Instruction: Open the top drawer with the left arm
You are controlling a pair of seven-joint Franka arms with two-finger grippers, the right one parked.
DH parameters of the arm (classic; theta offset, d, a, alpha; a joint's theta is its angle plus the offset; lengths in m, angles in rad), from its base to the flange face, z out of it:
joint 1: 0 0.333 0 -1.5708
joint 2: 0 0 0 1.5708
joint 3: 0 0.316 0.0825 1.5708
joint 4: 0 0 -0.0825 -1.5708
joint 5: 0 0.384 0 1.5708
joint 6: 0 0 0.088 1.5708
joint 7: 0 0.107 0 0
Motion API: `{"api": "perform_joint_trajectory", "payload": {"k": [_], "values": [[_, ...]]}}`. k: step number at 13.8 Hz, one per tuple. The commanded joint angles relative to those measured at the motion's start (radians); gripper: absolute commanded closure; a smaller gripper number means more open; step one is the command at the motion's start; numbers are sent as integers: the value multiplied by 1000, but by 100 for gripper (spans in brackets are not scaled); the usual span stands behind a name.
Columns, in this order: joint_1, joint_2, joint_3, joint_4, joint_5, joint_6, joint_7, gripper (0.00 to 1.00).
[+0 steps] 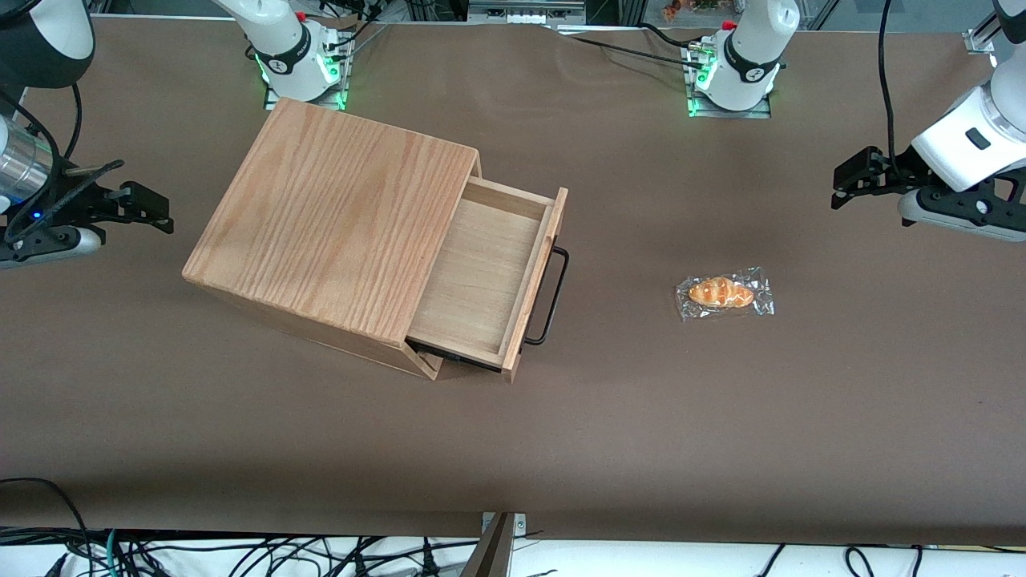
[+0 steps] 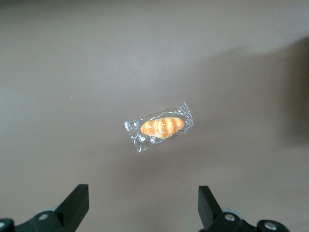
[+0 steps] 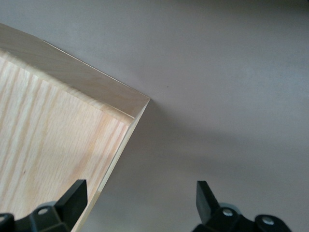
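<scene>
Wood box [image 1: 337, 232] up front: top drawer [image 1: 485, 276] is pulled way out, nothing in it, so job looks done. Gripper [image 1: 858, 178] hangs far off, at working arm's end. Wrist cam: fingers [image 2: 77, 203] wide apart, holding nothing, above wrapped bread [image 2: 161, 127].

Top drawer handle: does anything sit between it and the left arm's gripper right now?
Only the wrapped bread lies on the table between the handle of the top drawer and the gripper, which hangs open above the working arm's end. The drawer is already pulled out, with bare table in front of it.
</scene>
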Motion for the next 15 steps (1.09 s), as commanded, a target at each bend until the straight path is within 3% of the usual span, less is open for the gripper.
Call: {"api": "perform_joint_trajectory", "payload": {"k": [1,15], "values": [[1,-14,4,-13,30,28,3,0],[13,26,32,19,32,29,3,0]]}}
